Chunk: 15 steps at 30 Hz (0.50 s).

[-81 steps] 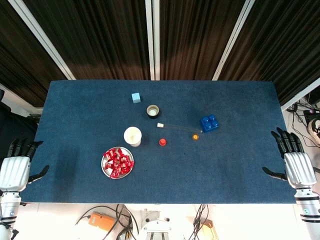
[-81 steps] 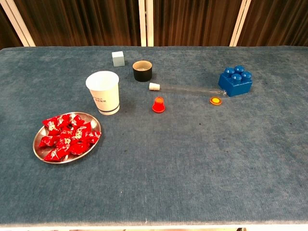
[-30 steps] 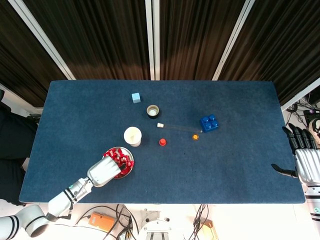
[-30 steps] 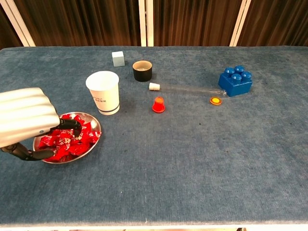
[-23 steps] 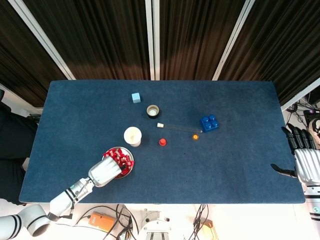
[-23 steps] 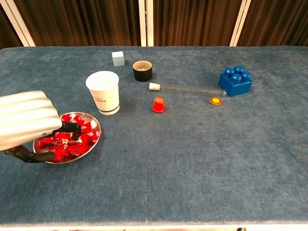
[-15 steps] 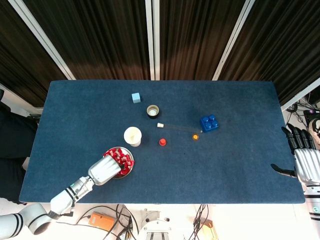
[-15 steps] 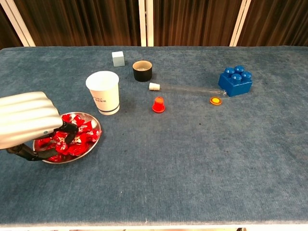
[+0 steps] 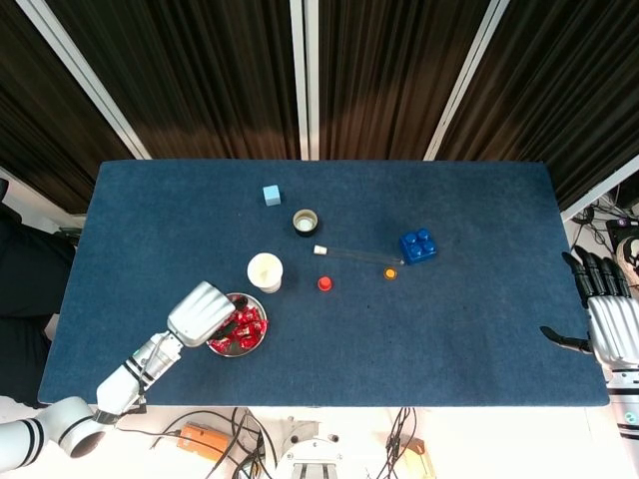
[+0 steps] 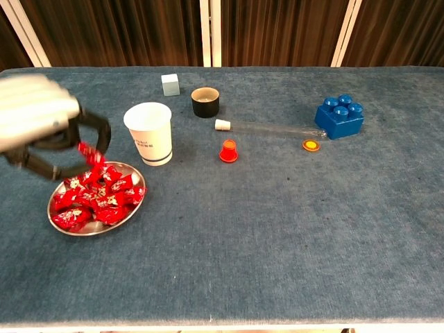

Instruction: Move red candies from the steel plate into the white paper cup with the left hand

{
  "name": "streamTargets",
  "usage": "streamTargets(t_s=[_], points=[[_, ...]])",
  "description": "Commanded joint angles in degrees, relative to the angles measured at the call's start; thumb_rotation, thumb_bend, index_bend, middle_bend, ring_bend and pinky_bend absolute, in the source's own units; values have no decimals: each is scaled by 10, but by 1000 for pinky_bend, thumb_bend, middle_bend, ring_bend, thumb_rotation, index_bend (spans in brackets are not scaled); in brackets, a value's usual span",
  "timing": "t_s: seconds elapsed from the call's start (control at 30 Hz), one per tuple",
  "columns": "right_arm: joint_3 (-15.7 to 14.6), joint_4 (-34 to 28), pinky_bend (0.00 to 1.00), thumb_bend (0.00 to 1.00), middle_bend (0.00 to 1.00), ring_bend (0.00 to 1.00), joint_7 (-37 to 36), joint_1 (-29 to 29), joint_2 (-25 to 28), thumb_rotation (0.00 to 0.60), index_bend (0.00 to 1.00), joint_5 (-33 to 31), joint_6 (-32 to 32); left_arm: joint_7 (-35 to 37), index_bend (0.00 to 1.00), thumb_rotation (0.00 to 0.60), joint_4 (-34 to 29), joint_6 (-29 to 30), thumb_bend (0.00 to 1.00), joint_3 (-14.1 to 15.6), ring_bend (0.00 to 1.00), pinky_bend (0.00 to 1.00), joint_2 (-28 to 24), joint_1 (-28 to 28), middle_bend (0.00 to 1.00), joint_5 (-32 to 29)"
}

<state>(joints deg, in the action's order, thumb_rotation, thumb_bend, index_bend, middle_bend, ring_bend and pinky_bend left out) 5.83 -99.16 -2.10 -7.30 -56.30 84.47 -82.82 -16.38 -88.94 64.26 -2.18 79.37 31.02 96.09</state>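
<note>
A steel plate (image 10: 129,209) (image 9: 262,337) heaped with red candies (image 10: 97,196) (image 9: 248,327) sits near the table's front left. Just behind it stands the white paper cup (image 10: 149,133) (image 9: 266,271), upright and open-topped. My left hand (image 10: 43,125) (image 9: 203,314) hovers above the plate's left side, a little left of the cup, and pinches one red candy (image 10: 89,154) between its curled fingertips. Off the table's right edge my right hand (image 9: 602,314) rests with fingers spread and nothing in it; the chest view does not show it.
Behind the cup are a light blue cube (image 10: 171,84) and a black cup (image 10: 205,102). A glass tube with a white cap (image 10: 267,127), a small red cap (image 10: 228,151), an orange disc (image 10: 311,145) and a blue building block (image 10: 339,116) lie to the right.
My left hand has lifted out of the plate with one red candy pinched and risen toward the cup. The right hand has stayed still.
</note>
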Motion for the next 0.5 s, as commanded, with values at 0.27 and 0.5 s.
streamTargets(t_s=[0.27, 0.5], points=[[2, 6, 0, 99, 0, 0, -9, -5, -2, 600, 0, 0, 7, 98, 583, 600, 26, -48, 461, -107, 931, 838, 32, 65, 983, -141], [3, 12, 0, 99, 0, 0, -14, -7, -4, 600, 0, -2, 9, 83, 568, 600, 40, -84, 448, -101, 931, 838, 44, 86, 983, -172]])
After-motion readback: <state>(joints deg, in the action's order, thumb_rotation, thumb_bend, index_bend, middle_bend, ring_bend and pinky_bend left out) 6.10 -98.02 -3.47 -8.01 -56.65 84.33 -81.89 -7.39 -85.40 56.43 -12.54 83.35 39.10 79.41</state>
